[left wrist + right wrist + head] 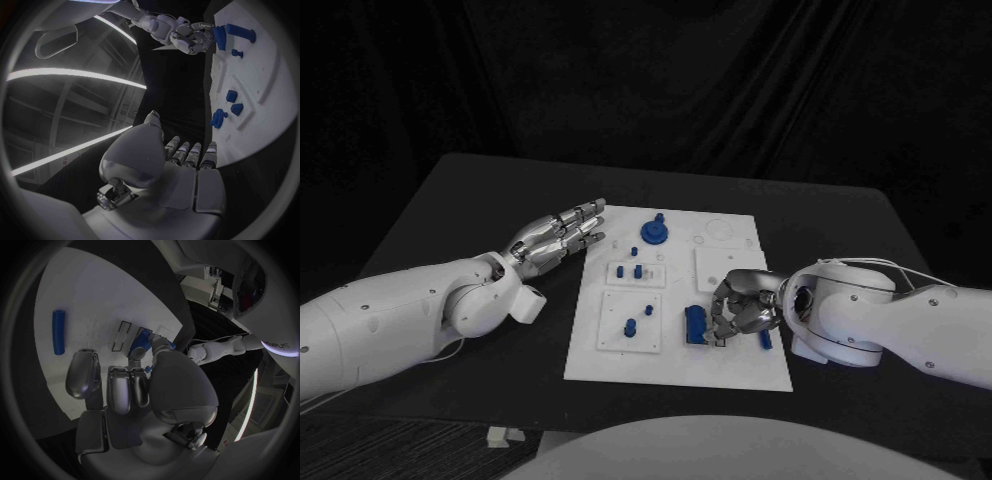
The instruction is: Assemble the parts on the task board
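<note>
The white task board (733,372) lies in the middle of the black table. My right hand (744,306) curls down over its near right part, and its fingertips hover near an upright blue block (694,325) (142,340) (219,37) that stands on the board. A blue rod (764,340) (58,331) lies flat beside that hand. My left hand (560,236) hovers open at the board's left edge, fingers stretched out and holding nothing. A round blue knob (655,233) (218,119) sits at the far side, with small blue pegs (627,270) and a longer blue piece (632,325) on raised white plates.
Bare black table (473,200) surrounds the board on all sides. My right arm (877,320) lies over the table to the right of the board, and my left arm (416,320) to its left.
</note>
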Controlling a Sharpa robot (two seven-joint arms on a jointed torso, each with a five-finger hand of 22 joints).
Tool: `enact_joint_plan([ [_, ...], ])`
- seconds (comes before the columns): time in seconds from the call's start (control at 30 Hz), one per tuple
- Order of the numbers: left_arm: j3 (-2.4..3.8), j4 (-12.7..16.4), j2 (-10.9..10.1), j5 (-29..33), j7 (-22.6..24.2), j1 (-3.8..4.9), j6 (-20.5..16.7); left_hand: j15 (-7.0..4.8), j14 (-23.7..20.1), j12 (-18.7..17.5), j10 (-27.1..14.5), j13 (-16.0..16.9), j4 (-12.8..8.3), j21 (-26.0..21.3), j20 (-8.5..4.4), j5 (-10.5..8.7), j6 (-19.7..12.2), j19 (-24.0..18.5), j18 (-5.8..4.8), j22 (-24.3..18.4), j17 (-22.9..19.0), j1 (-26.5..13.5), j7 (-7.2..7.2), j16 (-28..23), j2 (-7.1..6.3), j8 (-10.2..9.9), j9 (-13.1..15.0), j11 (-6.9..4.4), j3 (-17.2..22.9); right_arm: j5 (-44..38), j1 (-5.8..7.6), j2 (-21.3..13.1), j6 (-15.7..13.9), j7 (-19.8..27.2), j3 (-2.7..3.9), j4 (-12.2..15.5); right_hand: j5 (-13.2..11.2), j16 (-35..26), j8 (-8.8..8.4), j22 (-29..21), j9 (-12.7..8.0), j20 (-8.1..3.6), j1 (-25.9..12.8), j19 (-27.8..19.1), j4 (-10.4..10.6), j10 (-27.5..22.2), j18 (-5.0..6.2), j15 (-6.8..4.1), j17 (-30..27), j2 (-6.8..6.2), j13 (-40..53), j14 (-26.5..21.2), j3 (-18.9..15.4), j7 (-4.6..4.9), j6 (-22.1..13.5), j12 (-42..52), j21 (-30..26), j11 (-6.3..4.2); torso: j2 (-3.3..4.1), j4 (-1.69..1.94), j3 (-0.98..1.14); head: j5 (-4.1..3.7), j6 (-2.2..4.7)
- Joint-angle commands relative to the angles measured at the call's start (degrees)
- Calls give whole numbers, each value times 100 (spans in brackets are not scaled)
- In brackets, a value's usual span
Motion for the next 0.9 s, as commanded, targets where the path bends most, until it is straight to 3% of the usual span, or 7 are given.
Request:
enact_joint_plan([
  [0.03, 5, 6, 15, 30, 67, -10, 63, -33, -13, 22, 12, 7, 18, -29, 10, 34, 0, 8, 83, 0, -5, 21, 29, -21, 31, 30, 4, 47, -10, -52, -15, 11, 31, -13, 1, -24, 484, 32, -34, 904, 181, -34, 87, -2, -1, 616, 99, -51, 1509, -52, 1509, 594, 190, -5, -40, 15, -41, -47, 3, 2, 1, -4, -1],
  [0.13, 5, 3, 16, 30, 59, -11, 74, -30, -13, 21, 11, 6, 18, -28, 10, 35, -1, 8, 84, 2, -5, 21, 29, -21, 33, 29, 4, 48, -10, -52, -16, 26, 24, 2, 1, -40, 706, 32, -12, 905, 187, -37, 60, -1, 29, 616, 98, -54, 1509, -115, 1509, 594, 337, -10, 13, 15, -42, -53, 6, -3, 1, -3, -1],
  [0.37, 5, 0, 21, 30, 49, -13, 92, -21, -13, 26, 12, 8, 18, -28, 10, 37, -8, 9, 86, 3, -5, 23, 25, -21, 35, 28, 3, 55, -9, -53, -28, 56, 11, 22, 0, -65, 689, 32, 10, 903, 197, -38, 35, -3, 46, 616, 99, -56, 1509, -145, 1509, 594, 386, -11, 43, 15, -50, -54, 8, 4, 1, 20, -1],
  [0.47, 5, -2, 23, 30, 46, -15, 98, -21, -13, 26, 12, 8, 18, -28, 10, 37, -8, 9, 86, 3, -5, 23, 25, -21, 35, 28, 3, 55, -9, -53, -37, 69, 34, 10, -1, -73, -185, 32, 73, 902, 242, -38, -25, -2, 58, 616, 98, -55, 1509, -197, 1509, 594, 449, -7, 91, 15, -57, -51, 7, 3, 0, 21, -1],
  [0.5, 5, -2, 23, 30, 45, -15, 100, -9, -13, 24, 12, 7, 18, -28, 11, 38, -9, 9, 87, 3, -5, 24, 22, -21, 38, 27, 2, 62, -8, -53, -41, 75, 43, 6, -1, -77, -855, 32, 132, 901, 262, -33, -57, -2, 48, 616, 98, -48, 1509, -200, 1509, 594, 420, 1, 113, 15, -64, -42, 6, 0, -1, 22, -1],
  [0.6, 5, -5, 24, 30, 43, -16, 104, -9, -13, 24, 12, 7, 18, -28, 11, 38, -9, 9, 87, 3, -5, 24, 22, -21, 38, 27, 2, 62, -8, -53, -55, 87, 80, -14, -1, -90, -1499, 32, 217, 902, 274, -24, -122, 2, 44, 616, 99, -36, 1509, -196, 1509, 594, 340, 17, 127, 15, -67, -30, 5, -2, 0, 24, -1],
  [0.9, 5, -6, 15, 30, 25, -18, 110, 5, -13, 25, 12, 7, 17, -27, 14, 41, -8, 9, 88, 4, -5, 27, 20, -21, 43, 28, 2, 68, -5, -53, -117, 90, 210, -82, -2, -111, -2351, 32, 372, 910, 281, -15, -283, 19, 135, 616, 95, -31, 1509, -199, 1509, 594, 150, 19, 151, 15, -43, -24, 5, 2, 1, 32, -1],
])
